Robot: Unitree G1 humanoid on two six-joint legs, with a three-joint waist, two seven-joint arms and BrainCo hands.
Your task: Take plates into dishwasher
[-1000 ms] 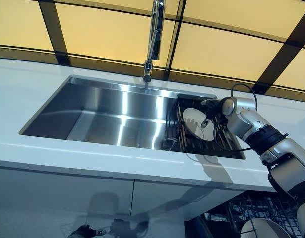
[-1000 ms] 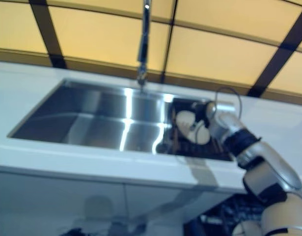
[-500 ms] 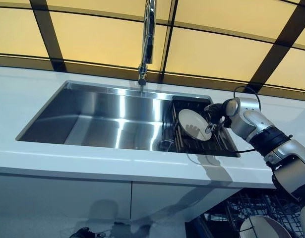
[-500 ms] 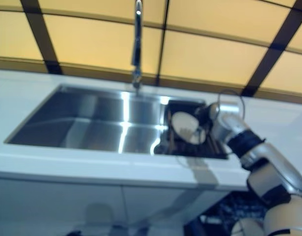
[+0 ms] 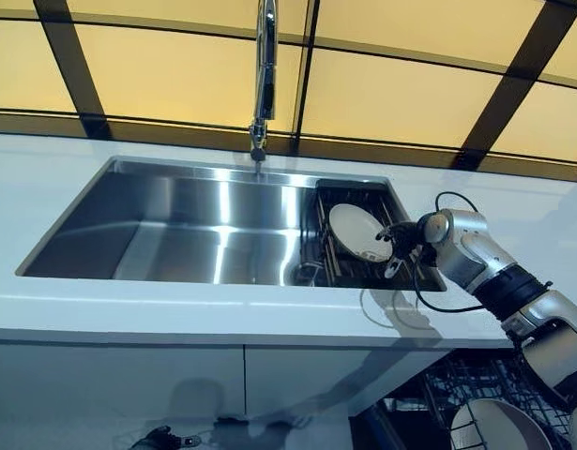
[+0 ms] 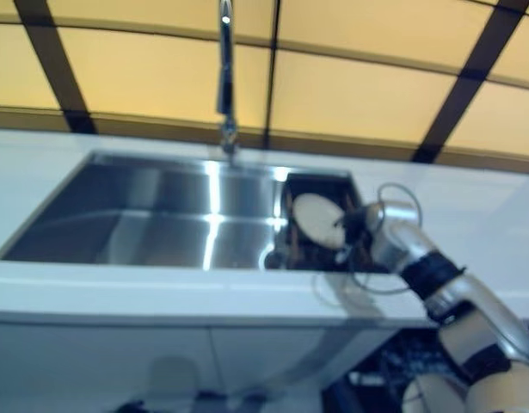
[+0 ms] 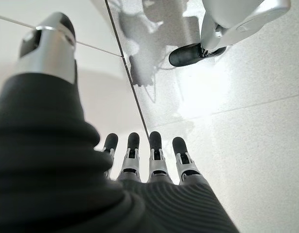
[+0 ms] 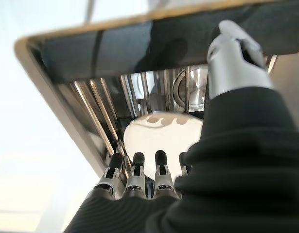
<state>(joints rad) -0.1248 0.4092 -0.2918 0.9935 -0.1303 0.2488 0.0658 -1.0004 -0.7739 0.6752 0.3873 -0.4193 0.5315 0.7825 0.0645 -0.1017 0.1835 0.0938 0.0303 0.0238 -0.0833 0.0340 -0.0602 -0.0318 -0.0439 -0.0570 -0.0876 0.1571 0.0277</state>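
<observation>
A white plate (image 5: 360,232) stands tilted in the dark wire rack (image 5: 337,267) at the right end of the steel sink (image 5: 175,225). My right hand (image 5: 402,241) reaches over the counter edge to the plate's right rim. In the right wrist view its fingers (image 8: 135,174) are straight, their tips just short of the plate (image 8: 161,136), and the thumb (image 8: 234,53) stands apart, so the hand is open and holds nothing. My left hand (image 7: 139,160) hangs open over the pale floor. Another white plate (image 5: 499,427) sits in the dishwasher basket (image 5: 457,384) at the lower right.
A tall chrome tap (image 5: 264,75) rises behind the sink's middle. The white counter (image 5: 175,309) runs along the front, with glossy cabinet fronts (image 5: 119,394) below. Yellow panels with dark frames (image 5: 391,94) form the back wall. The open dishwasher sits below the counter's right end.
The camera has swung slightly, shifting the whole scene left. My right hand has dropped from the plate's far upper side to its near right rim. The plate stays in the rack.
</observation>
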